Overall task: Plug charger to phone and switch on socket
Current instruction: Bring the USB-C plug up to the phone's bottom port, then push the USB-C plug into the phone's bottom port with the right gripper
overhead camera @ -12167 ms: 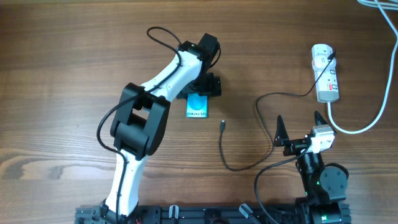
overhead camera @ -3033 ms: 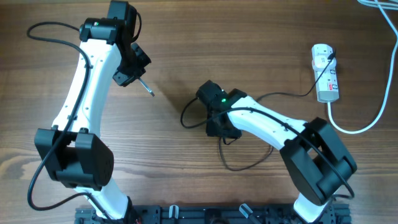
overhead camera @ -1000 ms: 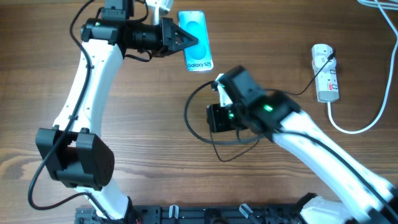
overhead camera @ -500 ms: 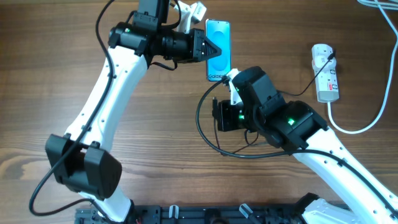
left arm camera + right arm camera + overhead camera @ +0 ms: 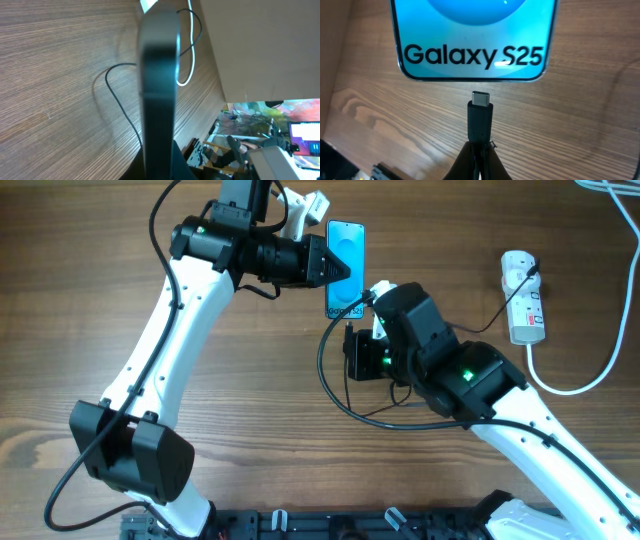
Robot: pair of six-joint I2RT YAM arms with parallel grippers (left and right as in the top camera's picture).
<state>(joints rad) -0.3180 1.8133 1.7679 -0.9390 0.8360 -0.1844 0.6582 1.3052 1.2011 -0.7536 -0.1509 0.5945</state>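
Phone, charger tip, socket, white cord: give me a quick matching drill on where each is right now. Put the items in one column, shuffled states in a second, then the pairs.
Items
1. phone
2. charger tip
3. socket
4. white cord

States
A. lying flat, far right in the overhead view
B. gripped by the left fingers, screen lit cyan
C. looping away from the socket toward the top right
D. gripped by the right fingers, just short of the phone's bottom edge, not inserted

Pairs: 1-B, 2-D, 3-A, 4-C
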